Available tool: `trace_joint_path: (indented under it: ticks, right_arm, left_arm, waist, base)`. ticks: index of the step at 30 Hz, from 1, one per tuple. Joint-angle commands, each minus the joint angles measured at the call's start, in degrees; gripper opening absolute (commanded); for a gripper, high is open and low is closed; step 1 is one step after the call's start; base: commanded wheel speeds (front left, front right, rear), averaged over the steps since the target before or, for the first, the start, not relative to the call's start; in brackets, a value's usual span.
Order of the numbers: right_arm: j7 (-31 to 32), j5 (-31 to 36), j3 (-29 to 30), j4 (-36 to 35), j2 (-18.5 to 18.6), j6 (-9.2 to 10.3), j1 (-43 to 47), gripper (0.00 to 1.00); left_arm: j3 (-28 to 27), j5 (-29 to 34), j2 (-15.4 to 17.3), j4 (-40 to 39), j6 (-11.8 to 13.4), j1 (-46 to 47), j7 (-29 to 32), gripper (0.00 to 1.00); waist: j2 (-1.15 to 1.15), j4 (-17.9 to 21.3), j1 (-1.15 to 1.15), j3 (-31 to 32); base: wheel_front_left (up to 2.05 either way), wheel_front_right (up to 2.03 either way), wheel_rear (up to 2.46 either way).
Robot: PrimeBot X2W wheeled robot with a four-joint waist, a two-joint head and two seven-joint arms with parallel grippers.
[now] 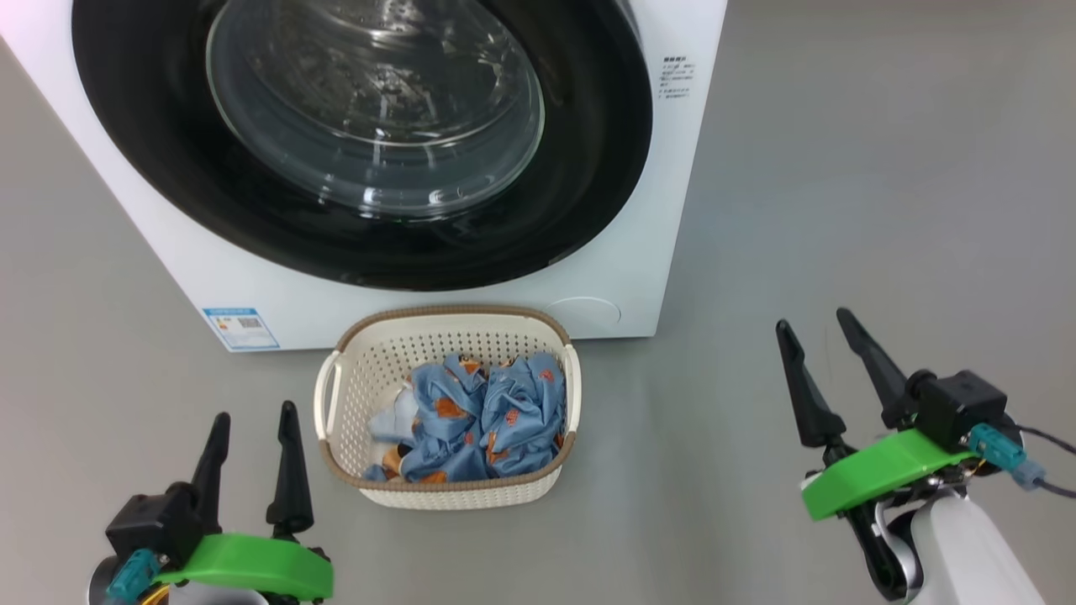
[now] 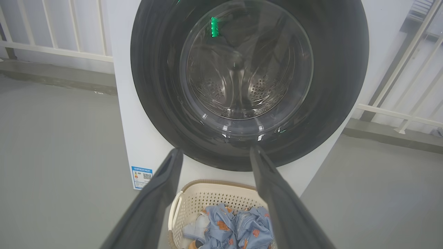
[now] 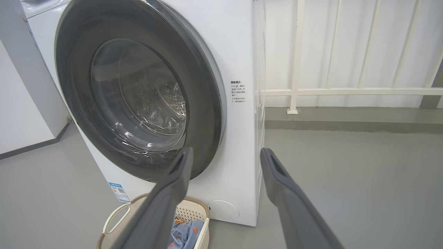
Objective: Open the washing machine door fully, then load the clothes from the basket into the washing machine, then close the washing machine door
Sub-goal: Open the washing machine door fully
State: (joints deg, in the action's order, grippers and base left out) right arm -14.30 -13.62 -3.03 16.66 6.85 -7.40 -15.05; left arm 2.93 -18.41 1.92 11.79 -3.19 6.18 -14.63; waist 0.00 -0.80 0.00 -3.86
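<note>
The left gripper (image 1: 255, 412) hangs just left of the basket (image 1: 454, 497), its two dark fingers spread wide, holding and touching nothing. The right gripper (image 1: 814, 319) is well off to the basket's right, equally wide open and empty. The clothes (image 1: 479, 416) lie piled inside the basket. Just behind the basket stands the washing machine (image 1: 639, 277), with the washing machine door (image 1: 588, 168) shut.

Straight ahead of the left pincer (image 1: 255, 411): glossy black on the washing machine door (image 1: 580, 168), clear smooth glass at centre, shiny perforated steel behind. Smooth white sheen on the washing machine (image 1: 647, 277). Between that pincer and the right pincer (image 1: 811, 318): matt perforated plastic of the basket (image 1: 370, 353), soft crumpled cloth of the clothes (image 1: 496, 412). Under both, matt grey floor (image 1: 841, 168).
</note>
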Motion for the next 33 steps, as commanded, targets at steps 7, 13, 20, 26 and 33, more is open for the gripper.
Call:
trace_joint_path:
  ticks: [7,13,20,26,33]
  right_arm:
    - [-0.7,-1.1,-1.0,-0.9,1.3,-0.09,-5.3,1.0]
    - [-0.7,-2.4,-0.7,-0.7,2.8,-0.09,-8.3,0.47]
    - [-0.7,-5.0,0.2,-1.2,3.9,-0.09,-11.2,0.0]
    - [-0.7,-15.7,1.5,-1.1,4.1,-0.09,-15.1,0.0]
    - [-0.7,-29.2,-0.2,1.1,8.2,-0.09,-22.0,0.0]
  left_arm:
    - [-1.1,-0.3,1.0,-2.1,0.8,3.4,-0.4,1.0]
    - [-0.8,-0.5,1.0,-2.7,0.6,4.3,-0.4,1.0]
    - [-0.5,-0.5,1.0,-3.2,0.5,4.8,-0.4,1.0]
    - [0.1,-1.0,1.0,-3.9,0.1,5.7,-0.4,1.0]
    - [0.9,-2.3,1.0,-4.5,-0.5,7.2,-0.4,1.0]
  waist:
    - [0.0,-1.3,0.0,-2.9]
    - [0.0,-2.5,0.0,-4.9]
    - [0.0,-3.4,0.0,-6.3]
    - [0.0,-4.3,0.0,-8.6]
    - [0.0,-5.5,0.0,-11.5]
  base:
    - [0.0,0.0,0.0]
    - [0.0,0.0,0.0]
    - [0.0,0.0,0.0]
    - [0.0,0.0,0.0]
    - [0.0,0.0,0.0]
